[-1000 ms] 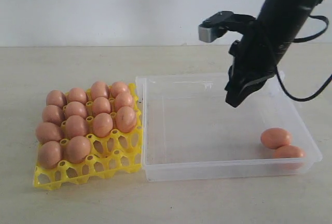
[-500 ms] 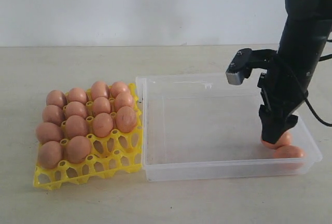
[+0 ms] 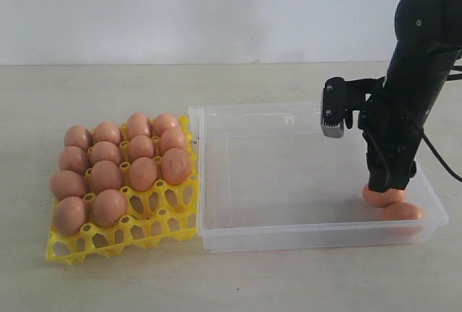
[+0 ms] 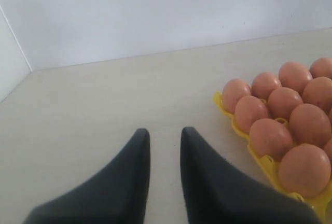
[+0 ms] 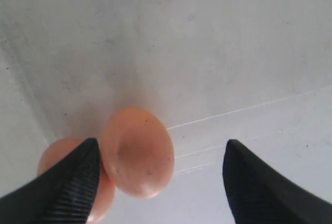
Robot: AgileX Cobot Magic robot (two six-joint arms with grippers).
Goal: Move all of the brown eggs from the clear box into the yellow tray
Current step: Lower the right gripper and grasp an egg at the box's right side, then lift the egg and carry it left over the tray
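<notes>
Several brown eggs [image 3: 115, 164] fill most cups of the yellow tray [image 3: 155, 227] on the left. The clear box [image 3: 274, 175] beside it holds two eggs in its front right corner. My right gripper [image 3: 388, 184] is lowered onto the nearer-to-centre egg [image 3: 382, 197], with the other egg [image 3: 404, 211] just beyond it. In the right wrist view the gripper [image 5: 161, 146] is open wide. That egg [image 5: 137, 152] lies between its fingers, close to one finger [image 5: 70, 185], and the second egg [image 5: 54, 156] shows behind that finger. My left gripper [image 4: 163, 133] hovers over bare table beside the tray [image 4: 259, 156], fingers slightly apart and empty.
The tray's front row of cups [image 3: 123, 236] stands without eggs. The box wall [image 3: 426, 185] is close to the right gripper. A white wall [image 3: 216, 9] backs the beige table [image 3: 108, 283]. The left arm is outside the exterior view.
My right gripper has come down from above the box's middle to its front right corner and now straddles one of the two eggs. The eggs and tray have not moved.
</notes>
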